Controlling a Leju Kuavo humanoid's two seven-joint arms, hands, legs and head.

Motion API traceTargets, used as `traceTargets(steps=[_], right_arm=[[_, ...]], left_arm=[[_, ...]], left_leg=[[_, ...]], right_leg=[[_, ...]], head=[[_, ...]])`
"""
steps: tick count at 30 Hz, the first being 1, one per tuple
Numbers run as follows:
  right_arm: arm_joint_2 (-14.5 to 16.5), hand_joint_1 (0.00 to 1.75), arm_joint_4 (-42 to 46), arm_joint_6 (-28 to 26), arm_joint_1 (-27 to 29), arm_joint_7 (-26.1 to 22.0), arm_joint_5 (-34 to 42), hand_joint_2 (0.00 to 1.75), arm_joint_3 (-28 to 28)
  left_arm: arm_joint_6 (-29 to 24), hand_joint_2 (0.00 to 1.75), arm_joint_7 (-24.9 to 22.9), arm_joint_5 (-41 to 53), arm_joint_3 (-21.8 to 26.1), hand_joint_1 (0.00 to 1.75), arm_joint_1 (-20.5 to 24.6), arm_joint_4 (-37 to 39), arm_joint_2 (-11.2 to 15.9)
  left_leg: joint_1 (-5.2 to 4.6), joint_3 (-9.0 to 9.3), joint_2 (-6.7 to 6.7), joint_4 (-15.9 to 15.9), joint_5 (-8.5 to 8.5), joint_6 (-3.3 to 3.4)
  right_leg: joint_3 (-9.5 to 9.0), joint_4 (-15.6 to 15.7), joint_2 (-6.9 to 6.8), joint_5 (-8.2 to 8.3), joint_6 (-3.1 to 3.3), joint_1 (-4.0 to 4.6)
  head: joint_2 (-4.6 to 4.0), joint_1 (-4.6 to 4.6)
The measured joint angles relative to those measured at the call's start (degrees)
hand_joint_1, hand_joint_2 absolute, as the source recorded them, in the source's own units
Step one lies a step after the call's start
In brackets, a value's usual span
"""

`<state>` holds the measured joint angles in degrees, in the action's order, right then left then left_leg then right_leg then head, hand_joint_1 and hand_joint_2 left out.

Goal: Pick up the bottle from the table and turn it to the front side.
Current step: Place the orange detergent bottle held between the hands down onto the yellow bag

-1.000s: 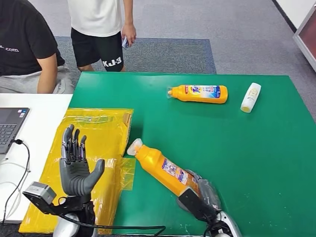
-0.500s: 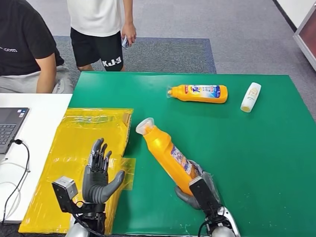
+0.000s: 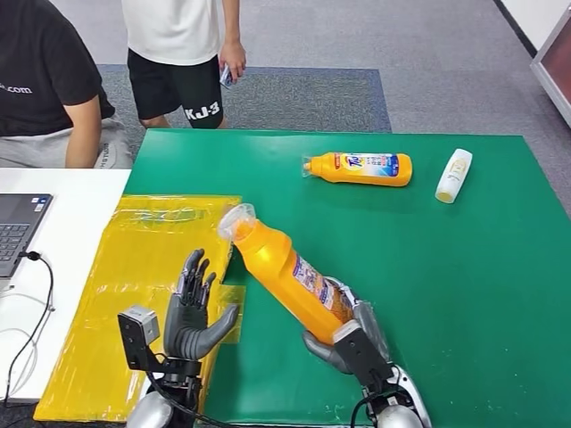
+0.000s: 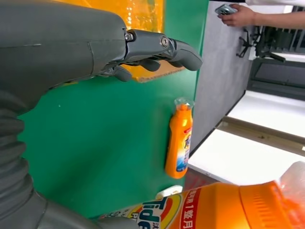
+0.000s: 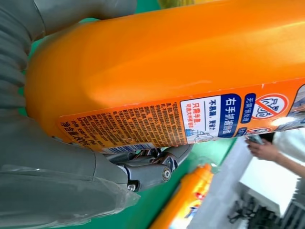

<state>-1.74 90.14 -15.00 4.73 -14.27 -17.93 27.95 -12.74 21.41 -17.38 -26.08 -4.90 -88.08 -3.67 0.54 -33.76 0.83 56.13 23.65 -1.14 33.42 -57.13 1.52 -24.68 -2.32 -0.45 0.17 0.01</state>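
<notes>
orange bottles: 2, one gripped by right hand fingers | white bottle: 1 | left hand fingers spread, empty

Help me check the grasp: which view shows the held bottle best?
The head view: the whole held bottle shows, tilted, its base in the right hand. Right wrist shows its back label, left wrist its front.

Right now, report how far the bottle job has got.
Done: the right hand grips the orange bottle at its base and has it off the green table, cap end tilted up toward the yellow bag. In hand: the turn; the fine-print back label faces the head camera. Left: bring the front side round. The left hand is open beside the bottle, not touching it.
</notes>
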Motion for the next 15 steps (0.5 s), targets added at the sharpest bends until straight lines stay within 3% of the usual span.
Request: traceTargets(steps=[15], right_arm=[[-0.08,1.75,0.31,0.01,-0.95,-0.42,-0.95,1.75,1.23]], left_arm=[[3.67,1.75,-1.18,3.73,-2.48,0.00,4.23,1.22,-0.11]], left_leg=[[0.00,-0.02,0.00,0.00,-0.01,0.00]], right_leg=[[0.01,0.00,0.00,0.01,0.00,0.00]], head=[[0.00,0.01]])
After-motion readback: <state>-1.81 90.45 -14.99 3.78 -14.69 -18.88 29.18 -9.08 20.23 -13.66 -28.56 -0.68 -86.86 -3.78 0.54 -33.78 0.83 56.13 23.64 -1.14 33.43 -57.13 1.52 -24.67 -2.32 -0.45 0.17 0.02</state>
